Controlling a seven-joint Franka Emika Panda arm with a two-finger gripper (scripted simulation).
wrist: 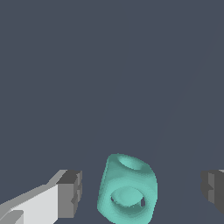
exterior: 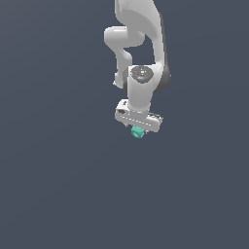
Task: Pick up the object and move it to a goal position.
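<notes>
Grasp step: your claw [wrist: 140, 192] gapes wide, holding nothing, object [wrist: 127, 189] between fingers, probably centred. Close next.

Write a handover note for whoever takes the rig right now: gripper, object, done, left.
Gripper: open, fingers standing apart on either side of the object, gaps visible on both sides in the wrist view.
Object: small teal lump with hollows, sitting between the fingers, not touched by either. In the exterior view it shows just below the gripper.
Done: arm brought over the object, gripper straddling it.
Left: close on the object, lift, carry to the goal. No goal marker shows in either view, so its place cannot be read from here.
</notes>
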